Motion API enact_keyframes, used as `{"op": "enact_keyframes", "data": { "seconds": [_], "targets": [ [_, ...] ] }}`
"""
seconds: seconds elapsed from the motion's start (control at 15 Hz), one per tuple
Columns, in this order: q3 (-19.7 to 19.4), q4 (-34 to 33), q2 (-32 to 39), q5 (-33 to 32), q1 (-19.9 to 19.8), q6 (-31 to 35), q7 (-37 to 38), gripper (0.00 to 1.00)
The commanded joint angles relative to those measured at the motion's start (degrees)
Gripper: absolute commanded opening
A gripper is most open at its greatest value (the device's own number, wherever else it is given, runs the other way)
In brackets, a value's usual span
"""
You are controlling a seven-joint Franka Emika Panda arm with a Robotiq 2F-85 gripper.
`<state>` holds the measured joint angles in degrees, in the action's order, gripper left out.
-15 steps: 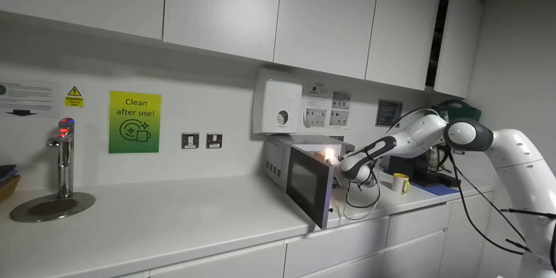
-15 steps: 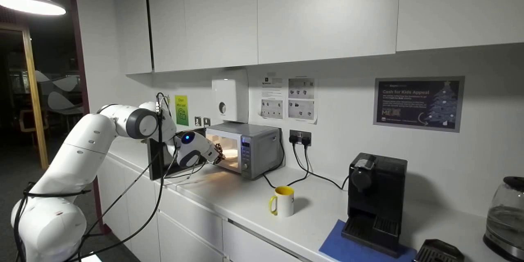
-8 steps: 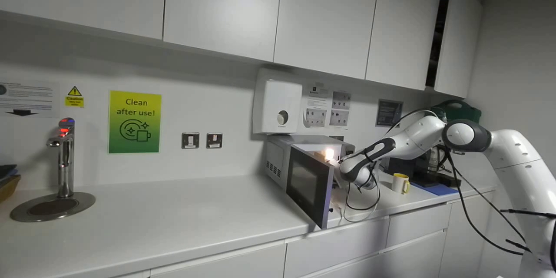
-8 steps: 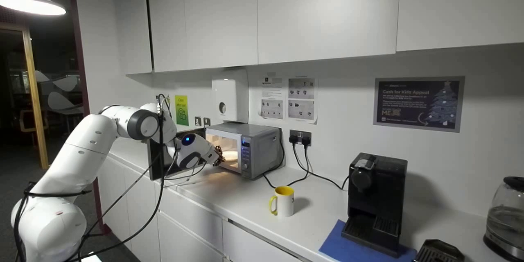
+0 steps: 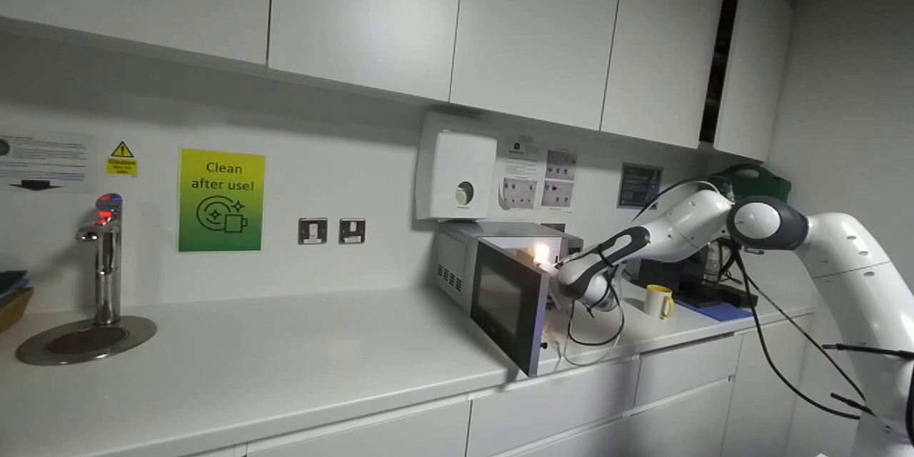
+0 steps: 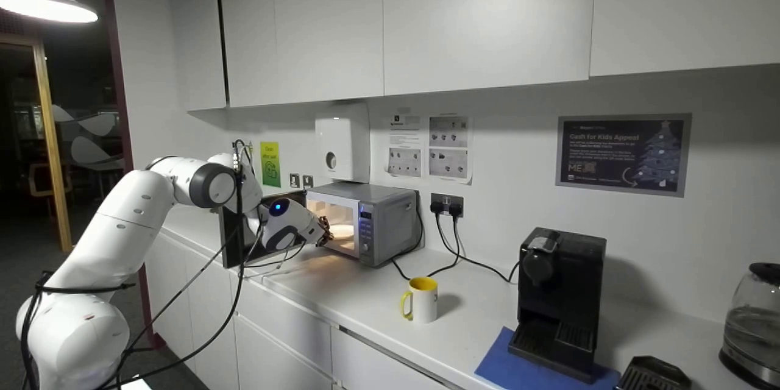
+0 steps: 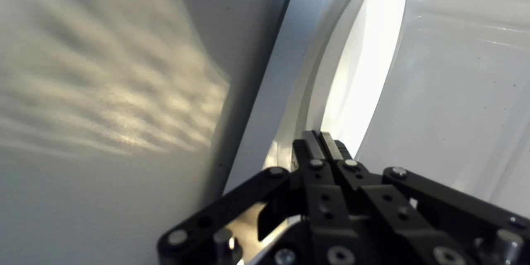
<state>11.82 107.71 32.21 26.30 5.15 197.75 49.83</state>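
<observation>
My gripper (image 7: 319, 134) has its two fingers together at the near edge of a round, brightly lit, glass-rimmed plate (image 7: 374, 37). I cannot tell whether a thin edge of the plate lies between the fingertips. The plate (image 6: 344, 232) lies inside the lit silver microwave (image 6: 393, 213), and my gripper (image 6: 328, 231) is at its opening. The microwave door (image 5: 505, 303) stands wide open, left of my hand in both exterior views. In that exterior view the fingers are hidden by the door and the lamp glare. A white mug with yellow inside (image 6: 422, 301) stands to the right of the microwave.
A black coffee machine (image 6: 557, 304) stands on a blue mat (image 6: 495, 356), with a glass jug (image 6: 752, 317) farther right. A towel dispenser (image 5: 457, 168) hangs above the microwave. A tap (image 5: 107, 271) rises at the counter's far end. Cables hang from the arm beside the door.
The arm has shifted only very slightly, with the hand a touch lower. The door, microwave and mug have not moved.
</observation>
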Motion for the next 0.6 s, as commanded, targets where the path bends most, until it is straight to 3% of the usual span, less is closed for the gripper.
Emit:
{"op": "enact_keyframes", "data": {
  "seconds": [0.0, 0.13, 0.53],
  "targets": [
    [-0.93, 2.16, -3.24, 1.32, 1.57, 0.84, -1.55, 0.01],
    [-1.62, 2.41, -3.91, 1.95, 2.62, 0.86, -1.58, 0.01],
    [-9.71, 4.99, -6.54, 3.89, 10.13, 0.72, -0.51, 0.01]
  ]
}}
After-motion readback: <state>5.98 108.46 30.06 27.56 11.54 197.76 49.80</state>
